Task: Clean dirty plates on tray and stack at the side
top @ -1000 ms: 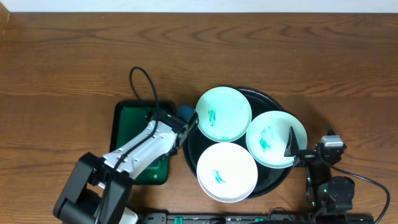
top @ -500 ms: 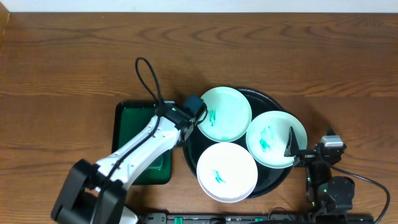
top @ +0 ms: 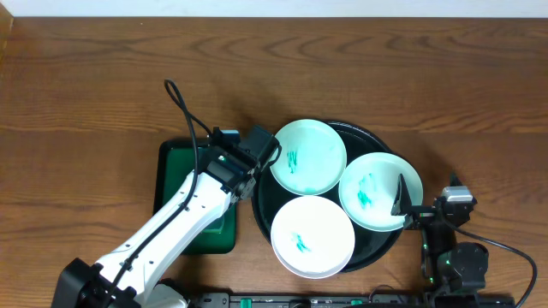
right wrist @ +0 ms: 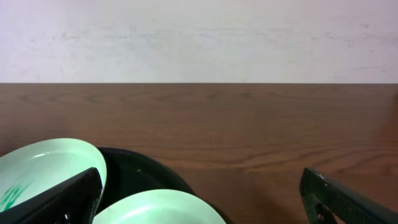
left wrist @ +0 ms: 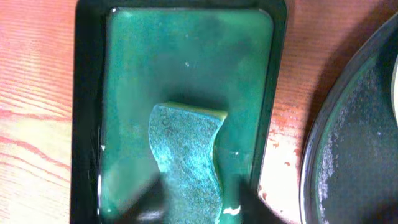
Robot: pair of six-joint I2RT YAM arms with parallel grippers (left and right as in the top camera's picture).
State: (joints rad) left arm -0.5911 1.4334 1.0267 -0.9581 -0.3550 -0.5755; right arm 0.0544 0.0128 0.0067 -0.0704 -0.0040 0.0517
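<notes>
Three pale mint plates with teal scribbles lie on the black tray [top: 366,131]: one at top left [top: 308,156], one at right [top: 381,190], one at front [top: 312,235]. In the overhead view my left gripper [top: 259,144] sits over the green tray. The left wrist view shows a teal sponge [left wrist: 186,155] over the green tray [left wrist: 186,56], with the left gripper [left wrist: 199,204] closed in on both its sides. My right gripper [top: 426,201] rests open at the tray's right edge, with plates [right wrist: 43,165] and tray [right wrist: 143,174] in front of it.
The small dark green rectangular tray [top: 175,171] lies just left of the black tray, partly under my left arm. A black cable loops above the left wrist [top: 184,111]. Bare wooden table [top: 274,60] stretches behind and to both sides.
My left arm has stretched out, carrying its gripper up and right over the green tray. The right arm and plates have not moved.
</notes>
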